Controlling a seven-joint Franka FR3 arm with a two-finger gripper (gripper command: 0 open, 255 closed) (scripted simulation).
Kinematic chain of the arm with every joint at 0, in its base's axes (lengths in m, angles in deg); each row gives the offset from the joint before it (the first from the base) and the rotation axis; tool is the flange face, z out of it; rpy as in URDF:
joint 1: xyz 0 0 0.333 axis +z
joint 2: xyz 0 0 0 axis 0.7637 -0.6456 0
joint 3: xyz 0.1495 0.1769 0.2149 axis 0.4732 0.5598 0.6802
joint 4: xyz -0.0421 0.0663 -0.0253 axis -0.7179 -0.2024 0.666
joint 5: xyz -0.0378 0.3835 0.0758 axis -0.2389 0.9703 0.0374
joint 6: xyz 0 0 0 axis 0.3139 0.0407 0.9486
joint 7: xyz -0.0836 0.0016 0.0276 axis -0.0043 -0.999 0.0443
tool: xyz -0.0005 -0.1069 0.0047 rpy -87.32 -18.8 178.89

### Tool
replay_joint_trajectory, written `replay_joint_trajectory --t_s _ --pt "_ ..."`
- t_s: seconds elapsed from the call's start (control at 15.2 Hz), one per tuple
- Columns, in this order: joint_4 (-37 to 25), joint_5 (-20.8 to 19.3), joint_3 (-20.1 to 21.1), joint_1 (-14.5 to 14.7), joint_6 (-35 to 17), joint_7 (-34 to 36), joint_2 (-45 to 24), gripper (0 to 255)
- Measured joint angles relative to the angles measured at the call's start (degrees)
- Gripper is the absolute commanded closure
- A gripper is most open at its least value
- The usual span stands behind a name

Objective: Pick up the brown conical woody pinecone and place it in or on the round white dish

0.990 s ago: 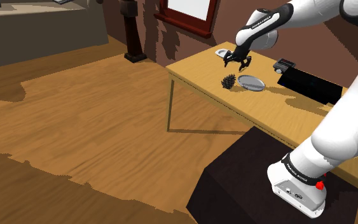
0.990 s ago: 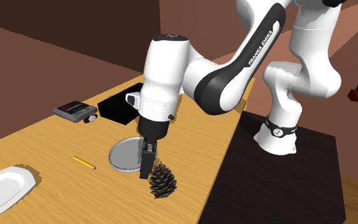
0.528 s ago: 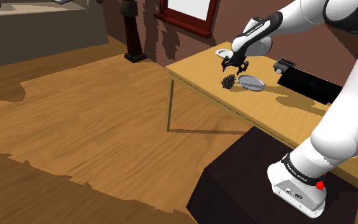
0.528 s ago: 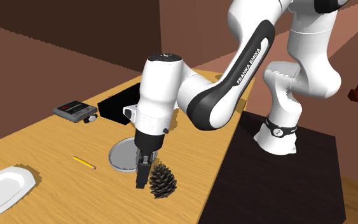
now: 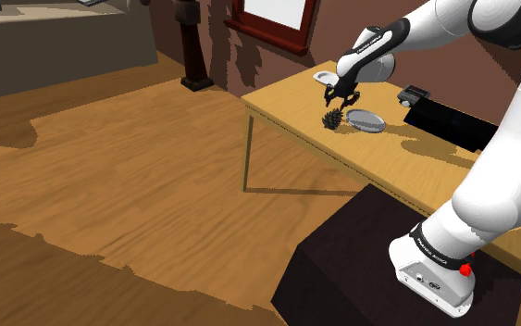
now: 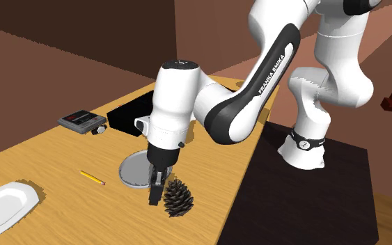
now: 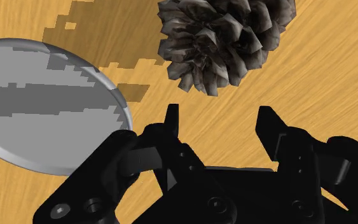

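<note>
Lowered since a second ago, my black gripper [image 7: 219, 118] hangs with its fingers apart just beside the dark brown, scaly, cone-shaped pinecone [image 6: 178, 197], which stands upright and unheld on the grained wooden table [image 6: 48, 167], near the flat, round, glossy grey-white dish [image 6: 133, 171].

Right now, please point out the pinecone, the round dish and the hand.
pinecone [image 7: 228, 38], wrist view, middle of its scales.
round dish [image 7: 41, 108], wrist view, bare inner surface.
hand [image 7: 217, 118], wrist view, midway between its open fingertips.

Pinecone [image 6: 178, 197] beside dish [image 6: 130, 172], both on table [image 6: 41, 156]
</note>
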Motion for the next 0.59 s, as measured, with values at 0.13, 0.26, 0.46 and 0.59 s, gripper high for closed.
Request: replay_joint_trajectory --t_s 0.13,0.26,0.46,0.59 --pt "0.0 0.0 0.0 0.0 0.0 0.0 0.0 255" --pt "0.0 0.0 0.0 0.0 0.0 0.0 0.0 255" --pt "0.0 0.0 0.0 0.0 0.0 0.0 0.0 255" --pt "0.0 0.0 0.0 0.0 0.0 0.0 0.0 0"
